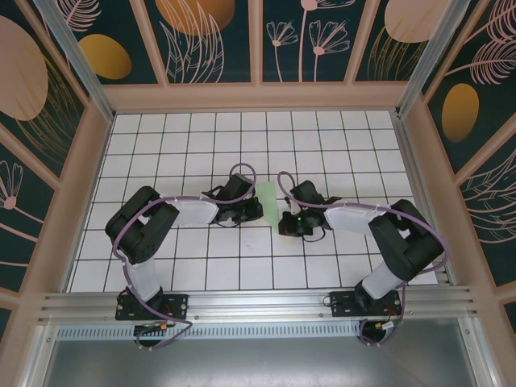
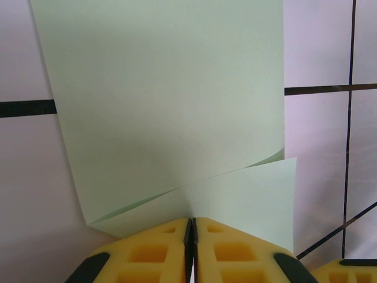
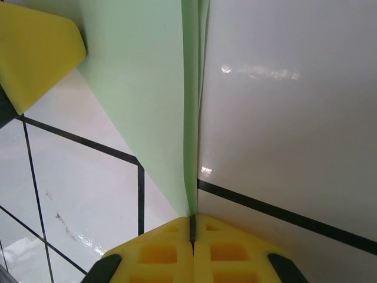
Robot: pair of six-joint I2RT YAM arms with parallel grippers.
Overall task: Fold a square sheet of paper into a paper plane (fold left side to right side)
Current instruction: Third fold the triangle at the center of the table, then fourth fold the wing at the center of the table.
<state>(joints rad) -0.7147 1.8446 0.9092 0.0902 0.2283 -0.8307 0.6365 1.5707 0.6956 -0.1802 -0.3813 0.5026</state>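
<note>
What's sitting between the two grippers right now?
The folded mint-green paper, in the top view. Left gripper is still slightly open at the paper, and right gripper pinches its edge.

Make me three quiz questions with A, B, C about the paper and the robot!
1. Where is the sheet of paper? A by the back wall; B between the left tool and right tool; C on a chair.
2. What colour is it? A pale green; B red; C black.
3. How is it? A crumpled; B torn apart; C folded over.
Answers: B, the top view shows it between them; A, all views show mint green; C, the left wrist view shows two layers.
</note>
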